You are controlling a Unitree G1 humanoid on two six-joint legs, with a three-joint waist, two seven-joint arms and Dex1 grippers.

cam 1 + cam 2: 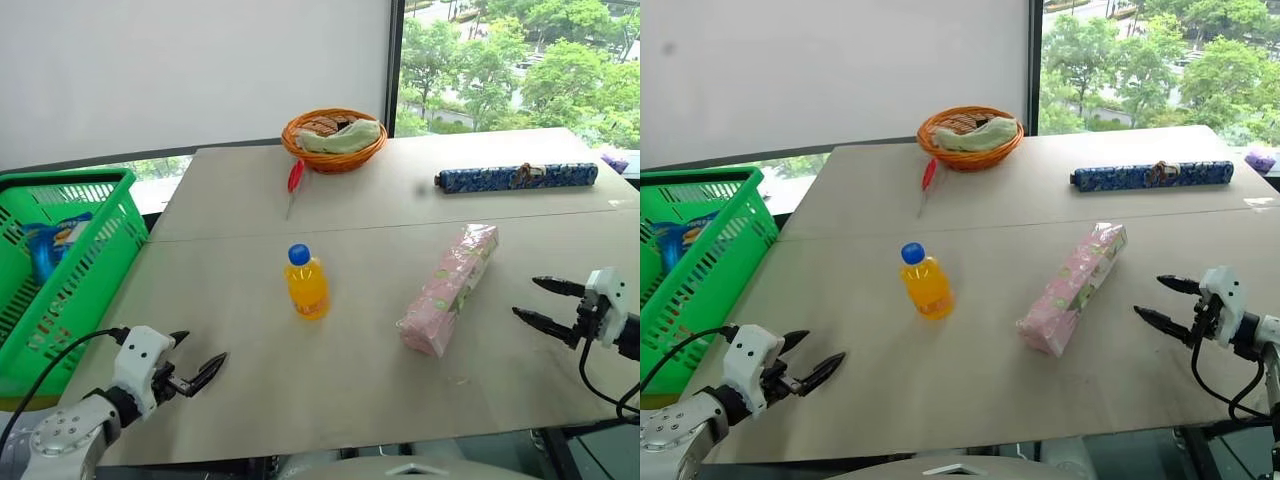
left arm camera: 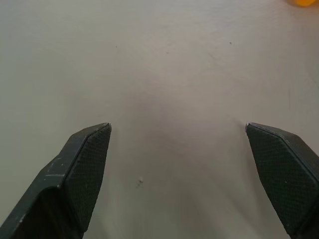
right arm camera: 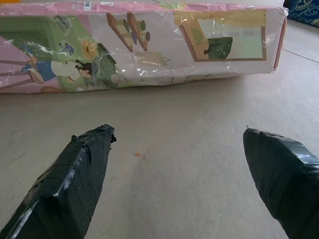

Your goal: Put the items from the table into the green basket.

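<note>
Right wrist view is showing the right end effector [image 3: 177,144] gaping wide and empty, the pink packet [image 3: 139,45] lying just ahead of it on the surface [image 1: 340,380]. Left end effector [image 1: 195,362] is equally open, the bottle [image 1: 307,285] standing beyond. Approach appears underway; closing on the bottle comes next, the green basket [image 1: 95,250] waiting beside the left arm.

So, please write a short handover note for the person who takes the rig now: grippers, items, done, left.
Left gripper: open, empty, low over the table near its left front edge.
Right gripper: open, empty, facing the pink packet, not touching it.
Orange-drink bottle: upright mid-table.
Pink packet: lying flat, right of the bottle.
Green basket: off the table's left edge; a blue package is inside.
Done: neither item moved yet.
Left: bottle and packet into the basket.
</note>
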